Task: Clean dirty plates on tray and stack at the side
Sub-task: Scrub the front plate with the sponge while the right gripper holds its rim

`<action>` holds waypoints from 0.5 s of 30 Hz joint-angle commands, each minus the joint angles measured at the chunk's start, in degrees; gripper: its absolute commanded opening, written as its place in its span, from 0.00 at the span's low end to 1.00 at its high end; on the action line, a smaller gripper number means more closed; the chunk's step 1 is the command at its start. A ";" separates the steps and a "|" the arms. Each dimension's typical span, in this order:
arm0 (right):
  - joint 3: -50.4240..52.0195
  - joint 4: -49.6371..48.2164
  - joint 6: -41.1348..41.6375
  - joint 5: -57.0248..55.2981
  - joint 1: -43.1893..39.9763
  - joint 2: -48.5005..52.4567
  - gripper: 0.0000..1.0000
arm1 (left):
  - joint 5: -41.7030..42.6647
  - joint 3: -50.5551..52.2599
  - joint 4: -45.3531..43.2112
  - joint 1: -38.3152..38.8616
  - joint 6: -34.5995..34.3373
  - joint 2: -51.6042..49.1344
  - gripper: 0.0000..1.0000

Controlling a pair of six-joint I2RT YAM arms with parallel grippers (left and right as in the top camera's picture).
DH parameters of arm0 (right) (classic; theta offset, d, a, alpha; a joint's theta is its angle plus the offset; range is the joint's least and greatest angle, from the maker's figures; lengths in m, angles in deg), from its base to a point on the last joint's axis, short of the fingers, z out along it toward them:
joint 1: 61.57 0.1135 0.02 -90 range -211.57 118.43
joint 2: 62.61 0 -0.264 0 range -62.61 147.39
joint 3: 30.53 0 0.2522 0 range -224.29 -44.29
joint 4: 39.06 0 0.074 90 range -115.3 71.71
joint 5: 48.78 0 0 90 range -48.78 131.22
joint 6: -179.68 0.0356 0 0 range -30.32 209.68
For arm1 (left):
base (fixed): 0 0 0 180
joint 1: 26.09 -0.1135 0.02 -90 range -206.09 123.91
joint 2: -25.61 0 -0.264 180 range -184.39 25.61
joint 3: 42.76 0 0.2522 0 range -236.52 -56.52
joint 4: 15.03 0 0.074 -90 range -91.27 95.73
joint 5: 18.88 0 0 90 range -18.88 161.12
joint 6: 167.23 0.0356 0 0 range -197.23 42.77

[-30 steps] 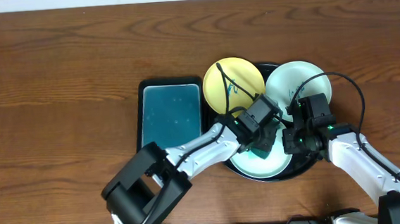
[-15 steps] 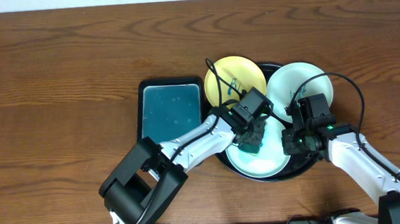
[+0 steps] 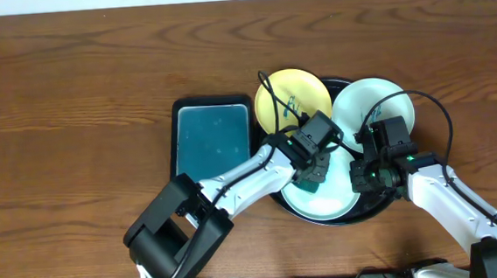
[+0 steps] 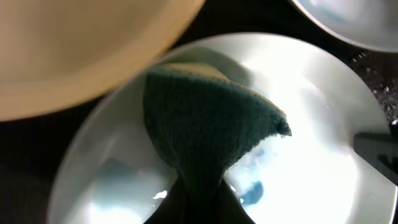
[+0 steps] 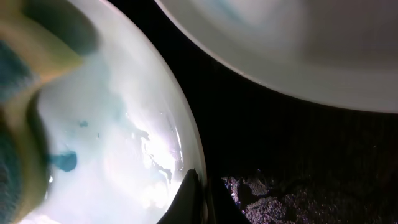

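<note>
Three plates lie in the round black tray [image 3: 343, 87]: a yellow plate [image 3: 291, 96] at the back left, a mint plate [image 3: 373, 104] at the back right, and a mint plate [image 3: 323, 202] at the front. My left gripper [image 3: 314, 171] is shut on a dark green sponge [image 4: 205, 124] pressed flat on the front plate [image 4: 311, 155]. A teal stain [image 4: 252, 193] shows beside the sponge. My right gripper [image 5: 204, 193] is shut on that plate's right rim [image 5: 186, 130], one finger inside and one outside.
A rectangular teal tray [image 3: 212, 141] sits directly left of the black tray. Brown wooden table [image 3: 70, 99] stretches to the left and back. The yellow plate's rim [image 4: 81, 50] overhangs the front plate close to the sponge.
The left gripper has dragged the sponge across the front plate, up and to the left, then slightly back right. The right gripper has held still on the rim.
</note>
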 commanded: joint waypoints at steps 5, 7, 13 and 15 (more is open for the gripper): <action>-0.31 0.50 -0.24 -1.07 0.61 0.50 0.01 | 2.86 1.51 2.23 3.98 -1.09 0.81 0.08; -0.31 0.50 -0.24 -1.07 0.61 0.50 0.01 | 2.91 1.53 3.67 4.28 -1.11 0.81 0.08; -0.31 0.50 -0.26 -1.07 0.61 0.50 0.01 | 1.95 1.53 8.37 4.22 1.03 0.81 0.08; -0.31 0.50 -0.24 -1.07 0.61 0.50 0.01 | -0.87 1.51 8.31 4.11 1.73 0.81 0.08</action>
